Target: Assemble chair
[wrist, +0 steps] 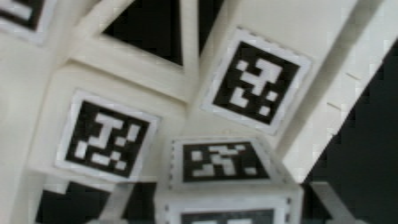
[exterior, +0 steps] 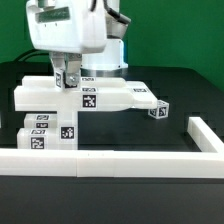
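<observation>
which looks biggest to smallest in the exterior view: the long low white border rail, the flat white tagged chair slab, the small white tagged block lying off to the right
1. long low white border rail, though it lies nearest the camera
2. flat white tagged chair slab
3. small white tagged block

Open dark tabletop point(exterior: 190, 95) at right and upper right of the exterior view, free passage there. Centre and left blocked by the chair parts point(exterior: 95, 97), with the arm and end effector point(exterior: 68, 78) right on top. White border rail point(exterior: 100, 160) bars the lower frame and turns up along the right edge.
</observation>
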{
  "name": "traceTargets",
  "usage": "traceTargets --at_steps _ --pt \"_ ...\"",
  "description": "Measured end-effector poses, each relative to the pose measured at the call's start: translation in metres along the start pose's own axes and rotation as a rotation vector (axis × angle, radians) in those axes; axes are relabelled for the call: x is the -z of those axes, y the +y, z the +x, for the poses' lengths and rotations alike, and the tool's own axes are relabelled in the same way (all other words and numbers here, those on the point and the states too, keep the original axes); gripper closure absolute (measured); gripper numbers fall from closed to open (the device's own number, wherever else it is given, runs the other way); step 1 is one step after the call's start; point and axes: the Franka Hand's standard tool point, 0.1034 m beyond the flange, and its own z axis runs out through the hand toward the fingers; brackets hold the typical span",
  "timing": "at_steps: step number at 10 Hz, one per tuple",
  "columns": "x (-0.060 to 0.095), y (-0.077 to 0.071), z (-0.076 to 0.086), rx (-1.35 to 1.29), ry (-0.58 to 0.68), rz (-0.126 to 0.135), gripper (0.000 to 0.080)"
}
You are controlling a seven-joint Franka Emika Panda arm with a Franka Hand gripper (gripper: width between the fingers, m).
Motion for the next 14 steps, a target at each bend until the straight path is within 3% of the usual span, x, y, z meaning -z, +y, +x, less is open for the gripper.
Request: traceTargets --at_steps 1,2,3,4,5,9,11,14 --pt "-0.0002 -0.0001 -0.0003 0.0 0.0 0.0 0.0407" --pt "-0.0002 -0.0001 -0.0003 0.009 0.0 0.0 0.0407" --pt "-0.0002 -0.0001 -0.0003 0.048 0.0 -0.001 0.0237" --pt "0.0003 -0.0023 -0.0009 0.12 0.003 -0.019 0.0237" --pt "0.001 -0.0045 0.0005 0.211 0.008 -0.017 0.0166" --pt "0.0003 -0.0036 0.001 0.478 0.007 -0.02 0.0151" --pt "-0.0016 -0.0013 0.0006 0.73 0.003 -0.046 0.0151" --pt "-0.0022 -0.0008 -0.0004 1.032 -0.009 -0.051 0.0151"
